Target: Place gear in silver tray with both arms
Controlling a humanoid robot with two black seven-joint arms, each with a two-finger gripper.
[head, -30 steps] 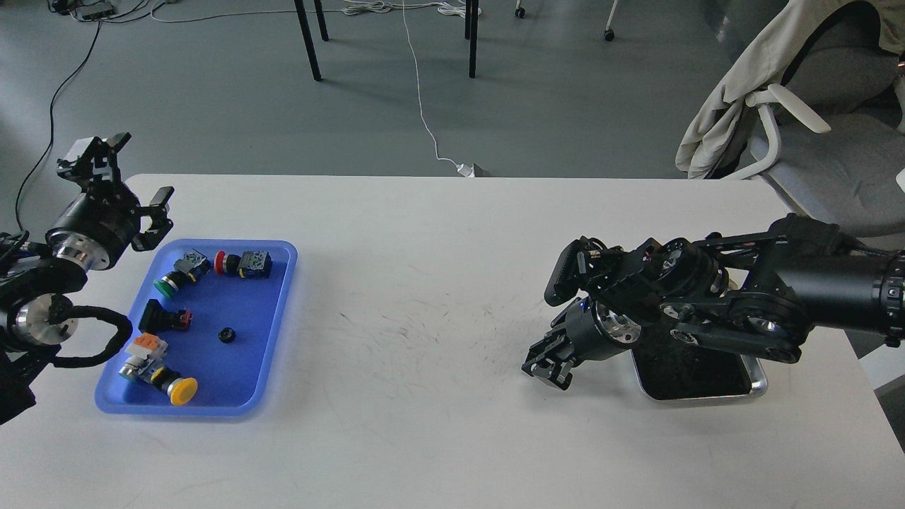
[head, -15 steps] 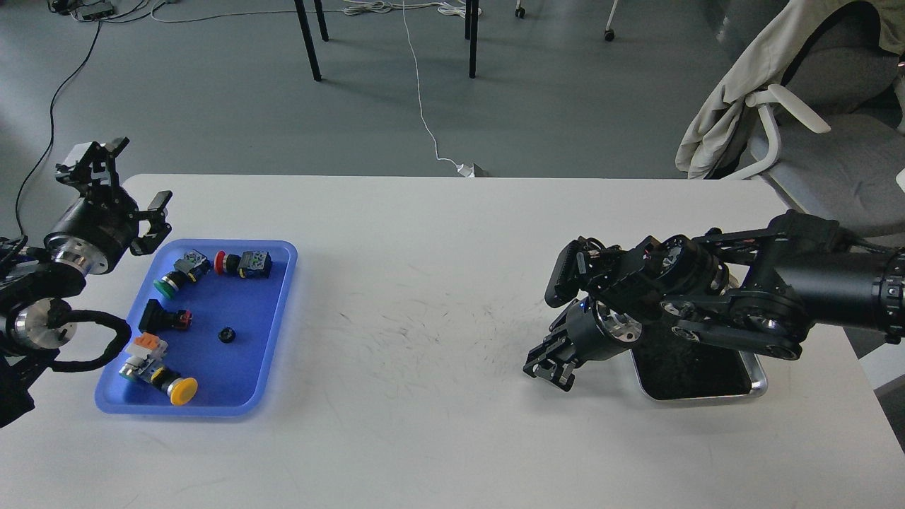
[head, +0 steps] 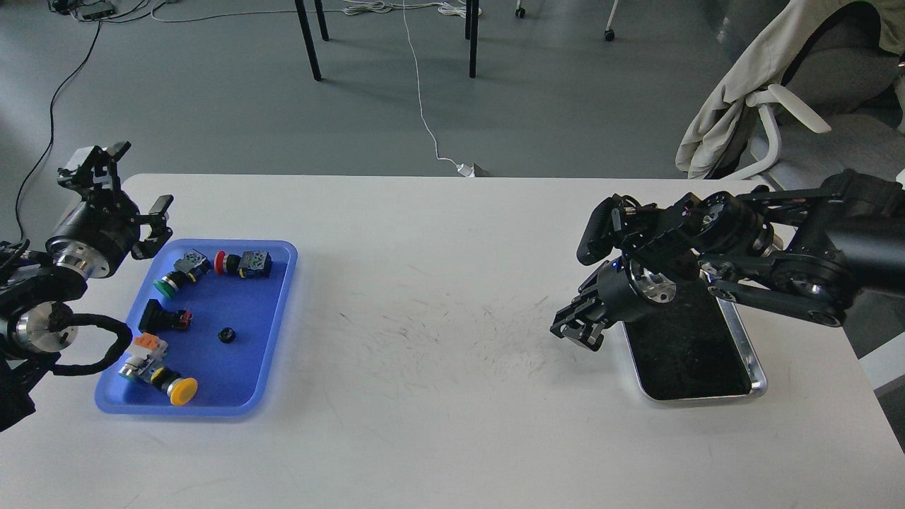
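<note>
head view / gear: small black ring-shaped gear (head: 226,335) lies flat on the floor of the blue tray (head: 276,332), low and right of your left gripper, apart from everything around it.
head view / left gripper: left gripper (head: 131,180) hovers off the blue tray's far-left corner, fingers spread wide, holding nothing.
head view / right gripper: right gripper (head: 578,326) hangs just off the left rim of the silver tray (head: 756,367), pointing down-left. Its fingers are closed together; nothing visible in it.
head view / silver tray: dark bottom looks bare; long axis runs away from you. The right arm covers its far end.
head view / key relation: the gear is near your left gripper and well apart from the right one, with the whole bare table (head: 438,283) between. My read: the left arm picks, then a handover mid-table or a long carry.
head view / clutter: black switch (head: 164,317) sits left of the gear, orange-topped part (head: 145,348) and yellow button (head: 182,390) nearer you, green button (head: 170,283) and red button (head: 237,264) beyond it. The gear's own spot has open floor all round, so a straight drop looks workable.
head view / edges: the blue tray's raised rim is between gripper and gear; you come over it, not through it.
head view / stage: likely early; gear not yet gripped.
</note>
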